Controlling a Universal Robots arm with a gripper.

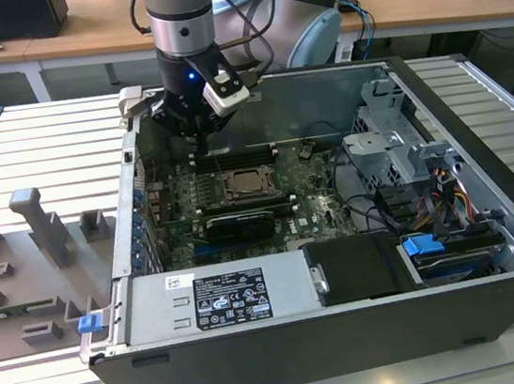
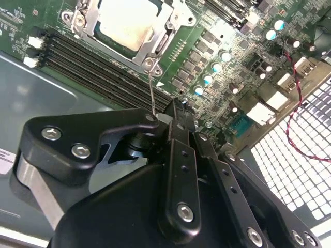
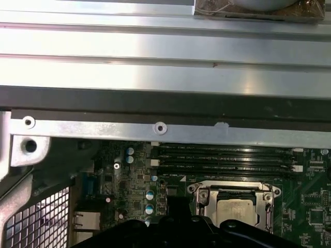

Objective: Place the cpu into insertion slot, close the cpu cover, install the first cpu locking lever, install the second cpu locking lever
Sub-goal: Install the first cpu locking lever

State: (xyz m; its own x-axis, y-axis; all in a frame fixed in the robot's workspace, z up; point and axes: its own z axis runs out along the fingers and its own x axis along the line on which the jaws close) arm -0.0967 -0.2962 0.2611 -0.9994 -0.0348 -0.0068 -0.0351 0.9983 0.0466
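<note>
In the exterior view, the black two-fingered gripper (image 1: 201, 141) hangs in the upper left of the frame, inside the open dark grey computer case (image 1: 488, 218). It is above the green motherboard (image 1: 319, 193), just beyond the socket. The small square cpu with its pale silver-grey metal top (image 1: 243, 185) lies flat in the socket at centre frame, and the thin silver-grey cpu cover (image 1: 247, 172) appears folded down around it.

In the second wrist view, the gripper (image 2: 178, 106) sits at centre frame with its fingers pressed together and nothing visibly between them. The cpu (image 2: 132, 23) is at the top, framed by the cpu cover (image 2: 173, 23). A thin wire locking lever (image 2: 151, 90) runs from the socket's corner down toward the fingertips.

In the first wrist view, the cpu (image 3: 237, 209) sits low and right of centre. Being square, it has no long axis; its edges run parallel to the dark memory slots (image 3: 222, 157).

Judging from this, the lever step is in hand. It calls for pressing the wire squarely, so that it does not slip off the fingertips.
</note>
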